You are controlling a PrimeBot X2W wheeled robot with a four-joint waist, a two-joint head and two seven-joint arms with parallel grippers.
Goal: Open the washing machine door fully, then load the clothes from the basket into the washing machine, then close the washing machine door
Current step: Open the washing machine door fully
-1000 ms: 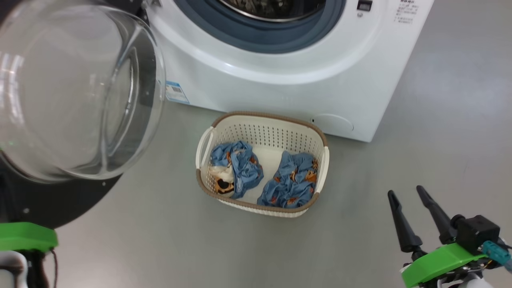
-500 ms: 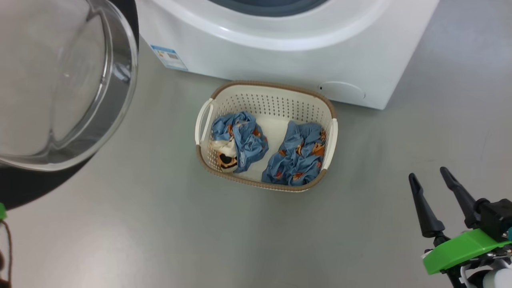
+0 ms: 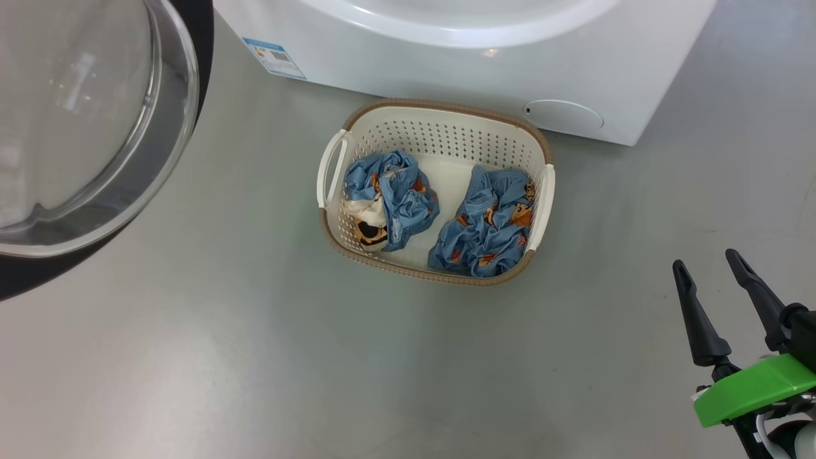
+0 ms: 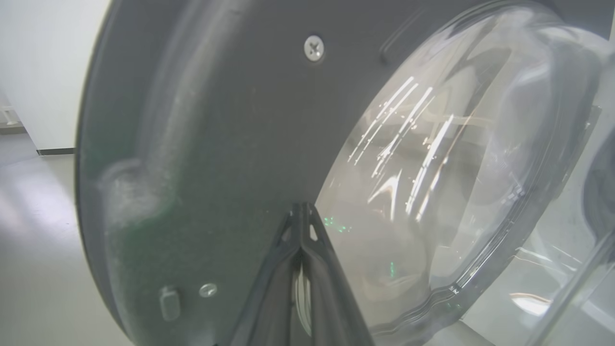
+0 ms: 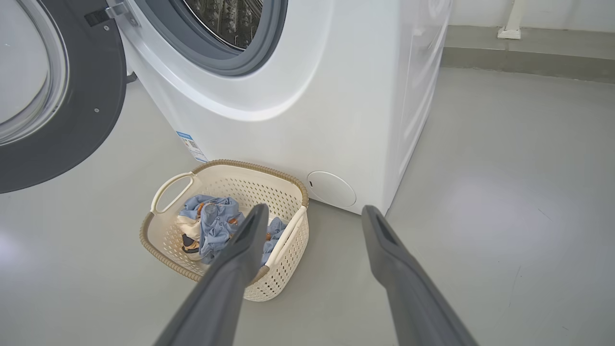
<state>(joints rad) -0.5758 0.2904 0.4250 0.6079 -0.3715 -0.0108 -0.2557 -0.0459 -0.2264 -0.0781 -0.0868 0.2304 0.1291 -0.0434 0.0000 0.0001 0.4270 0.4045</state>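
**A:** Where does everything sit against the washing machine point(image 3: 446, 70)?

**B:** Left of it, the washing machine door point(image 3: 83, 115) stands swung open. Your left gripper point(image 4: 301, 211) points at its dark inner face, pinched closed on nothing. In front of the machine sits the basket point(image 3: 446, 137), with the clothes point(image 3: 392, 197) inside as two bundles. Further right, your right gripper point(image 3: 705, 259) hovers spread wide, empty.

**A:** How will the fabric handle?

**B:** Soft, light and limp, I judge. Pinch a raised fold on top of a bundle. The head view gives you both bundles from above. The right wrist view gives you the drum point(image 5: 226, 19) mouth, though one of its fingers point(image 5: 240, 254) covers the right bundle.
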